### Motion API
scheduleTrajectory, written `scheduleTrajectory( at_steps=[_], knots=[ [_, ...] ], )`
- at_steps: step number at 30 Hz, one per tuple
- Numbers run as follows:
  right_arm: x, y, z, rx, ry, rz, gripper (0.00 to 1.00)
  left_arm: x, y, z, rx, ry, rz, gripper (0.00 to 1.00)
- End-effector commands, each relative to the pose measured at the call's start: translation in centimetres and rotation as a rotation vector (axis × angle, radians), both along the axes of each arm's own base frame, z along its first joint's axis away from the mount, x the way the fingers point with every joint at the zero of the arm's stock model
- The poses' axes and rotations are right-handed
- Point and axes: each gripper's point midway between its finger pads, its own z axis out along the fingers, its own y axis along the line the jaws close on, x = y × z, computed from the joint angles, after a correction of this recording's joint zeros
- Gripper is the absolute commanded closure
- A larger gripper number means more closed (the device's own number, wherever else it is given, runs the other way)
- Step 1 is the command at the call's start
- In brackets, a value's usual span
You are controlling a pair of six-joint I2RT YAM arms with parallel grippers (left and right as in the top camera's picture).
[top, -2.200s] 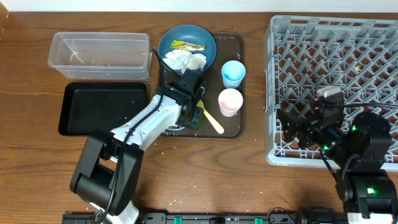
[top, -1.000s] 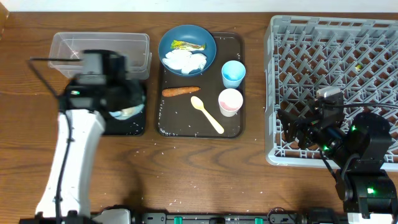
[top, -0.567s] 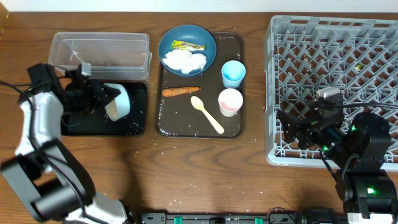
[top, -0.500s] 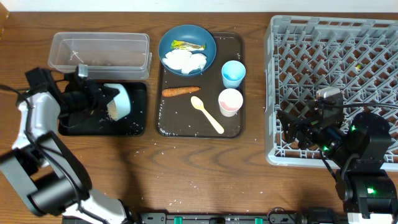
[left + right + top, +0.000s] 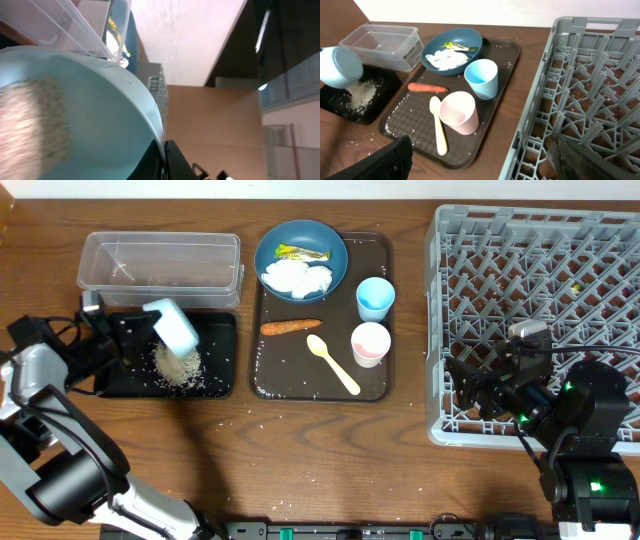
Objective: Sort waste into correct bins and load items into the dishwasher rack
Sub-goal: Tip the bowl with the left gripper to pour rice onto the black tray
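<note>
My left gripper is shut on the rim of the light blue bowl and holds it tipped over the black tray. A pile of rice lies on that tray. In the left wrist view the jaws pinch the bowl's rim, with rice still inside. The dark blue plate holds white tissues and the yellow-green wrapper. The carrot stick, yellow spoon, blue cup and pink cup lie on the brown tray. My right gripper is open and empty at the grey rack's front left corner.
The clear tub stands behind the black tray. Loose rice grains are scattered on the wood in front of both trays. The right wrist view shows the bowl, the rice pile, the cups, and the rack wall close by.
The left gripper has turned the bowl from upright to tipped over the black tray, and rice has fallen out into a pile. The right arm has not moved.
</note>
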Motion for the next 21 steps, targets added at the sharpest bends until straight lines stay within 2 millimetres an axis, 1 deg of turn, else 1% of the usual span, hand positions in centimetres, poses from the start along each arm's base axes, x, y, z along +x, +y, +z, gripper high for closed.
scheduleTrajectory(
  at_steps=[1, 8, 18, 21],
  knots=[
    [-0.15, 0.57, 0.93, -0.007, -0.027, 0.032, 0.14, -0.14, 0.79, 1.42, -0.101, 0.025, 0.024, 0.94],
    [-0.16, 0.57, 0.91, -0.007, -0.026, 0.032, 0.12, -0.15, 1.08, 1.41, -0.207, 0.148, 0.045, 0.94],
    [-0.19, 0.57, 0.86, -0.007, -0.024, 0.032, 0.12, 0.09, 1.34, 1.47, -0.212, 0.153, 0.048, 0.94],
    [-0.19, 0.57, 0.86, -0.007, -0.024, 0.032, 0.11, 0.16, 1.40, 1.48, -0.208, 0.149, 0.048, 0.94]
  ],
)
